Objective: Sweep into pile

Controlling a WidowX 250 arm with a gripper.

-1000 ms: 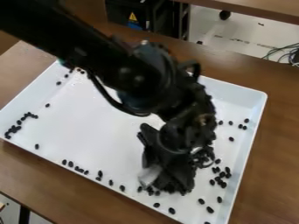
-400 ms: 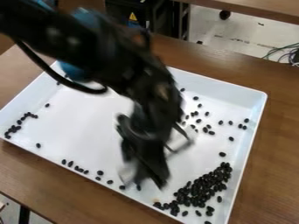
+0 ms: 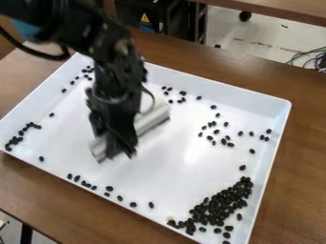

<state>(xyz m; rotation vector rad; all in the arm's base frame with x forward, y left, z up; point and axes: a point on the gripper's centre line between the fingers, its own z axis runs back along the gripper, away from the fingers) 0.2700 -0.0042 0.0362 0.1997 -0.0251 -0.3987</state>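
The black two-finger gripper [image 3: 121, 150] hangs left of centre, jaws clamped on a long pale-grey bar [image 3: 151, 119] — small black oval beans [image 3: 219, 205] heaped lower right in a white rectangular tray [image 3: 282, 107], others scattered

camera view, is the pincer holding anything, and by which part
The pincer holds a whitish bar around its middle, an end sticking out on either side.

Glossy white plastic tray [image 3: 184, 82].
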